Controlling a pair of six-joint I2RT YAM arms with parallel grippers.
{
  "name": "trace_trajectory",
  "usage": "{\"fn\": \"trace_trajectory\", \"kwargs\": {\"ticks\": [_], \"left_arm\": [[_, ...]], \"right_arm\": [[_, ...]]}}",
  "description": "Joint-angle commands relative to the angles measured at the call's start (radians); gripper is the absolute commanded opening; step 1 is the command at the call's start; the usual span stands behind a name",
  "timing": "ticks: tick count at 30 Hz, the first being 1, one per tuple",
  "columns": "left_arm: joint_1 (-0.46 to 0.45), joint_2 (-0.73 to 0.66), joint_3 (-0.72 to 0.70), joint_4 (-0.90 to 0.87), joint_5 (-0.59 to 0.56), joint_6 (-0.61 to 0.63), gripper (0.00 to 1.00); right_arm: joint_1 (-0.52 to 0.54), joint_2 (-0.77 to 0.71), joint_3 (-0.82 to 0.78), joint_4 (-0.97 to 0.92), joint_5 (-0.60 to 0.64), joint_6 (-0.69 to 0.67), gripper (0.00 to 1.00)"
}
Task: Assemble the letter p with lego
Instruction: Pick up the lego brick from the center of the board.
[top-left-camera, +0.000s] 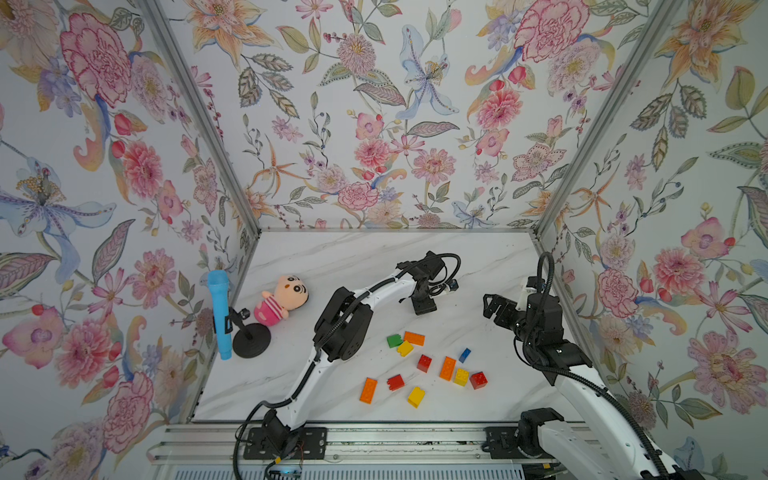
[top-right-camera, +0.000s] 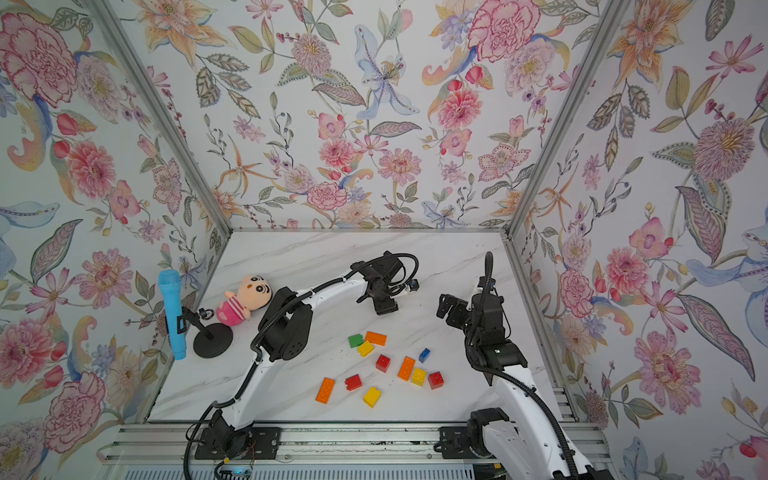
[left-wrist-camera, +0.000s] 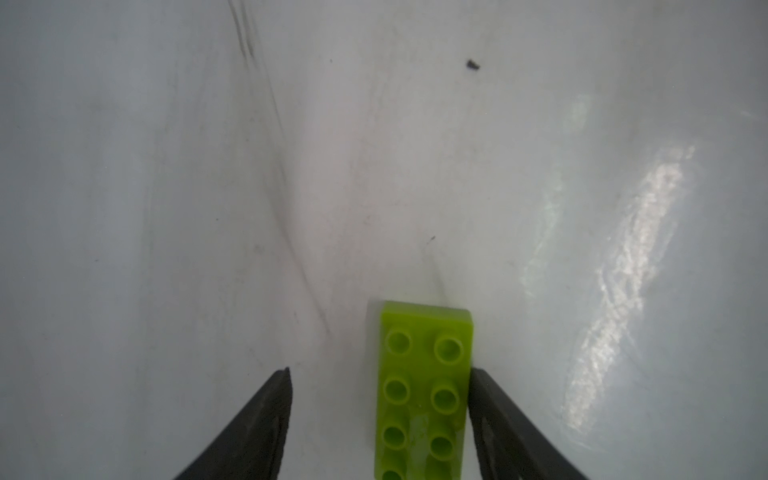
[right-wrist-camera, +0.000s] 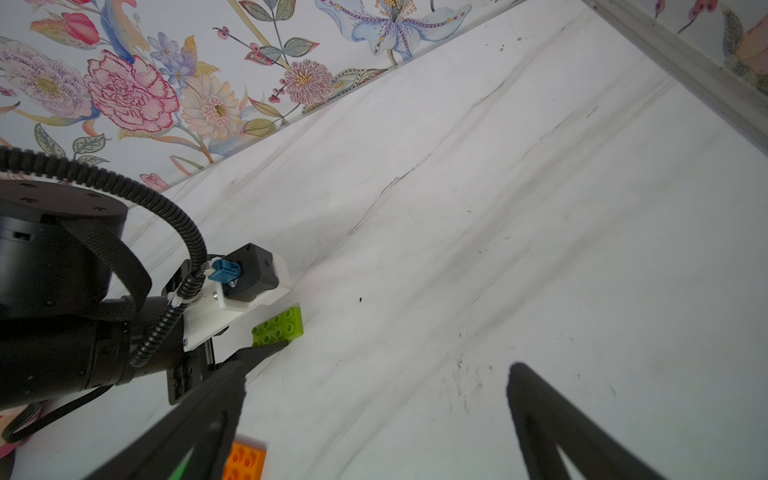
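- The left claw points down at the marble table, about the middle of the frame in both top views, just above the scattered pile.
- On that arm's wrist cam its jaws stand apart. A long lime green brick lies flat between them, studs up.
- One finger sits right against the brick's side. The other finger is clear of it, with bare table in the gap, so it doesn't look like a squeeze to me.
- The top views don't show that brick at all, since the claw covers it. The right wrist cam does catch it, flat on the table under the left arm's camera mount.
- The right claw hangs above the table, right of centre in the frame. Its jaws are spread wide with nothing between them.
- The rest of the lego is lower centre in the frame. A green square brick, an orange long brick and a yellow brick are bunched together.
- Right of that bunch there's a small blue brick on its own. More red, orange and yellow loose bricks are spread below.
- At the left of the frame there's a pink plush doll lying on the table. Near it is a blue microphone on a black stand.
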Motion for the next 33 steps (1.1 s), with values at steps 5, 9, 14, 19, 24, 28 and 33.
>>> {"fn": "trace_trajectory", "kwargs": {"ticks": [5, 9, 14, 19, 24, 28, 33], "left_arm": [[-0.012, -0.224, -0.194, 0.11, 0.029, -0.075, 0.71], [-0.009, -0.497, -0.526, 0.416, 0.047, -0.216, 0.75], [-0.002, -0.834, -0.984, 0.801, -0.07, -0.476, 0.79], [0.019, -1.129, -1.365, 1.057, -0.193, -0.706, 0.85], [0.064, -1.334, -1.622, 1.158, -0.282, -0.788, 0.88], [0.103, -1.463, -1.741, 1.189, -0.331, -0.801, 0.92], [0.137, -1.596, -1.829, 1.204, -0.382, -0.773, 0.97]], "right_arm": [[0.01, 0.02, 0.043, -0.073, -0.009, -0.017, 1.0], [0.038, 0.038, 0.077, -0.159, 0.013, -0.03, 1.0], [0.121, 0.041, 0.093, -0.303, 0.096, 0.031, 1.0], [0.22, 0.044, 0.077, -0.399, 0.137, 0.137, 0.98], [0.335, 0.073, 0.064, -0.432, 0.183, 0.229, 0.95], [0.395, 0.122, 0.057, -0.429, 0.205, 0.289, 0.92], [0.439, 0.174, 0.05, -0.422, 0.235, 0.373, 0.87]]}}
